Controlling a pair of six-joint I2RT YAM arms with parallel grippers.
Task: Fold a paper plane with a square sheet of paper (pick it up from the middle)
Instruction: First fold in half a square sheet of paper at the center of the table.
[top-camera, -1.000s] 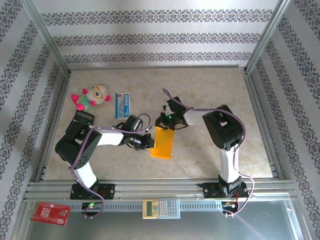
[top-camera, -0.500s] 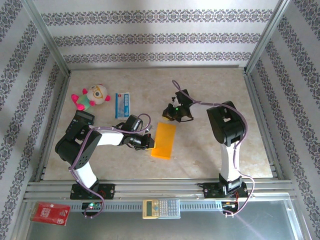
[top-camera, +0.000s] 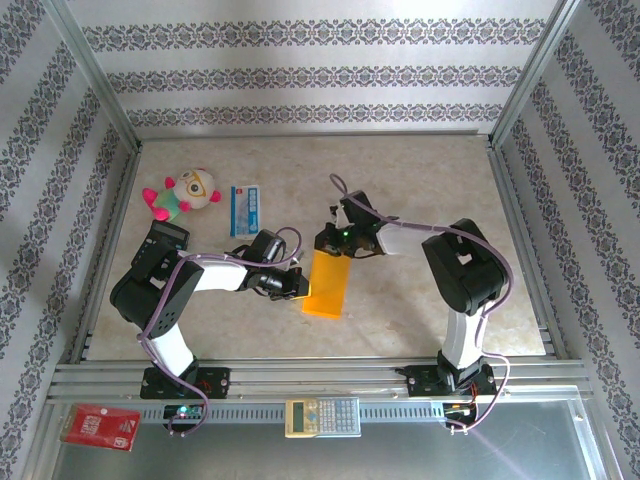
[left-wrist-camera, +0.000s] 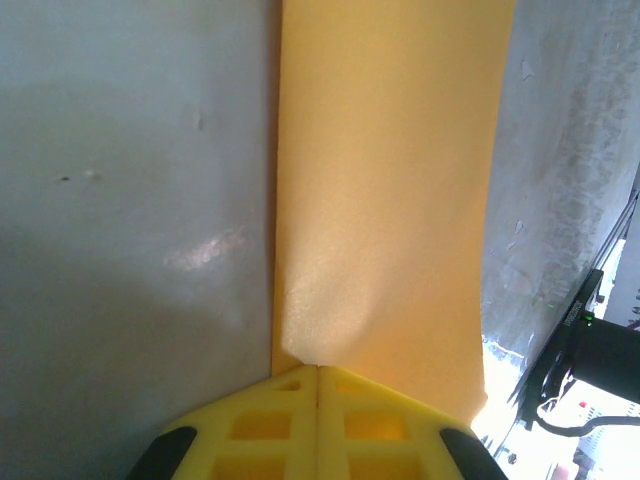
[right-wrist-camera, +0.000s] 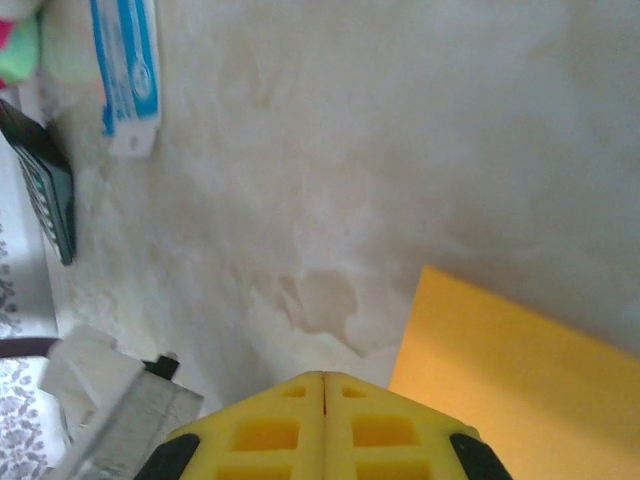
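One square sheet of paper (top-camera: 328, 285), lying doubled into a narrow strip on the counter (top-camera: 420, 180); left claw (top-camera: 297, 287) clenched, tip pressing its left edge; right claw (top-camera: 330, 243) clenched empty beside its far end; advise pinning firmly and stroking the crease flat.

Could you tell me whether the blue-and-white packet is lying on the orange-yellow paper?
No, the blue-and-white packet lies beside the plush toy, well apart from the orange-yellow paper.

Bright, even light; soft-focus wrist views.
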